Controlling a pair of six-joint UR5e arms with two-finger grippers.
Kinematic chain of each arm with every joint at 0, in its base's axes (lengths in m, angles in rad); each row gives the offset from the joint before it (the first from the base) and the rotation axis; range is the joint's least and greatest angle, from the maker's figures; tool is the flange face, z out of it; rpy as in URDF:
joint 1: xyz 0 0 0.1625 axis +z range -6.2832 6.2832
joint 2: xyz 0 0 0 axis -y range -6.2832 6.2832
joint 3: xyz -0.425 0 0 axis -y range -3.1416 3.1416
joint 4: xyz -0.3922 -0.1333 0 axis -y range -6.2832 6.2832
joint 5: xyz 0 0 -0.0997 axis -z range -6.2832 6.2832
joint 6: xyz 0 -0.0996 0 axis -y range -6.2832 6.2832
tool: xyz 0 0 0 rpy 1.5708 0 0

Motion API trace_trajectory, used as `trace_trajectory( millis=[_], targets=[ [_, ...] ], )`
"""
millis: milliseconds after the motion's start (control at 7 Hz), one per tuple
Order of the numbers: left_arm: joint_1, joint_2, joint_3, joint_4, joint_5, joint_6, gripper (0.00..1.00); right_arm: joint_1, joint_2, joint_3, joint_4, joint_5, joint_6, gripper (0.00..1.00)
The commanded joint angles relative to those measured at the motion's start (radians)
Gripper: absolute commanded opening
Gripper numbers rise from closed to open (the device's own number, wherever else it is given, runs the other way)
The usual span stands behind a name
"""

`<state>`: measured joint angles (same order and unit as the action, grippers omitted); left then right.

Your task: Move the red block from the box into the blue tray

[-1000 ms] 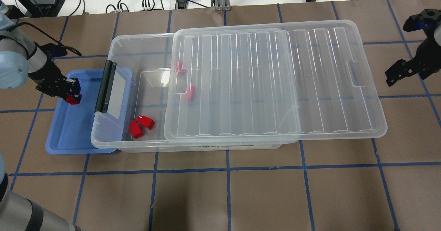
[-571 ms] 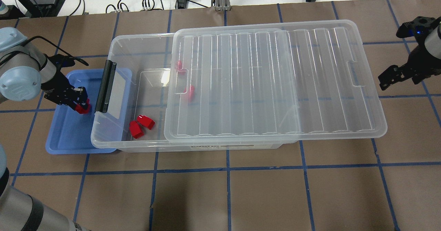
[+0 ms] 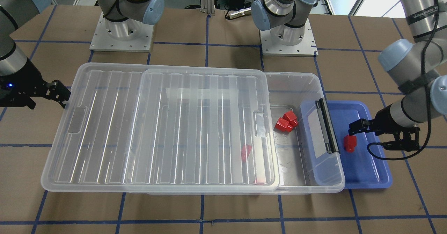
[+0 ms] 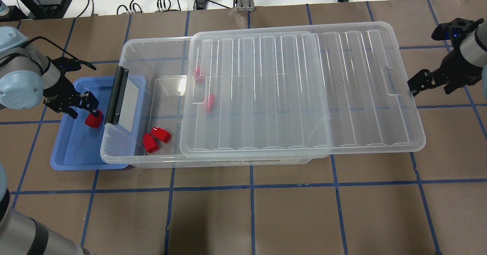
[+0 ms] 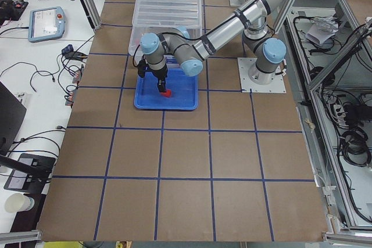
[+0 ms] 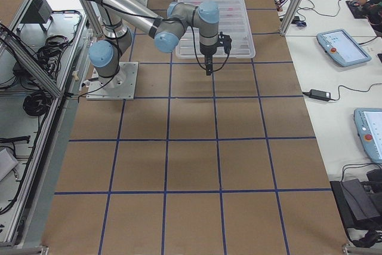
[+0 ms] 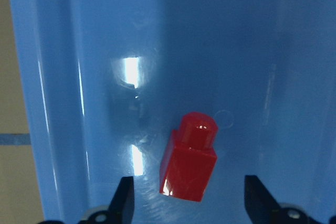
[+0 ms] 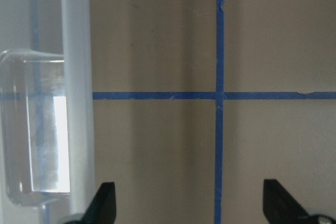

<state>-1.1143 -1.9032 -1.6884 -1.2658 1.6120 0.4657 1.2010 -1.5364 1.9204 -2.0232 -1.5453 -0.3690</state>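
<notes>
A red block [image 4: 93, 118] lies loose on the floor of the blue tray [image 4: 72, 152] near its right side. It also shows in the left wrist view [image 7: 189, 161] and the front view [image 3: 350, 142]. My left gripper [image 4: 84, 108] is open just above it, with its fingers [image 7: 124, 199] on either side and not touching. The clear box [image 4: 133, 51] stands beside the tray with its ribbed lid [image 4: 304, 87] slid to the right. My right gripper [image 4: 415, 85] is open and empty at the lid's right edge [image 8: 76, 103].
Two more red blocks [image 4: 156, 137] lie in the open end of the box, and two [image 4: 210, 102] show under the lid. The black latch [image 4: 116, 95] overhangs the tray's right rim. Brown table with blue tape lines lies in front.
My left gripper stayed over the tray, opened and let go of the red block, which now lies on the tray floor. My right gripper moved left toward the lid's edge.
</notes>
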Motion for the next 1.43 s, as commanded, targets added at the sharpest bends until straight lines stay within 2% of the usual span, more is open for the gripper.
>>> trace_trajectory(
  millis=[0,143,286,429,857,1000,1286],
  targets=[
    [-0.079,0.08,0.186,-0.319,0.006,-0.033,1.0,0.089,-0.005,0.0,-0.003,0.001,0.129,1.0],
    [-0.113,0.108,0.255,-0.436,0.006,-0.094,1.0,0.127,-0.005,0.0,-0.003,0.002,0.184,1.0],
    [-0.171,0.148,0.268,-0.463,-0.006,-0.104,1.0,0.179,-0.001,-0.001,-0.008,0.004,0.205,1.0],
    [-0.238,0.208,0.273,-0.478,-0.006,-0.155,1.0,0.221,-0.001,-0.003,-0.009,0.002,0.24,1.0],
    [-0.436,0.285,0.259,-0.477,0.0,-0.482,1.0,0.27,0.002,-0.009,-0.026,0.004,0.275,1.0],
    [-0.49,0.309,0.236,-0.469,0.0,-0.487,1.0,0.27,0.002,-0.008,-0.025,0.004,0.274,1.0],
    [-0.419,0.314,0.22,-0.382,-0.011,-0.46,1.0,0.269,0.004,-0.05,-0.009,-0.015,0.266,1.0]
  ],
)
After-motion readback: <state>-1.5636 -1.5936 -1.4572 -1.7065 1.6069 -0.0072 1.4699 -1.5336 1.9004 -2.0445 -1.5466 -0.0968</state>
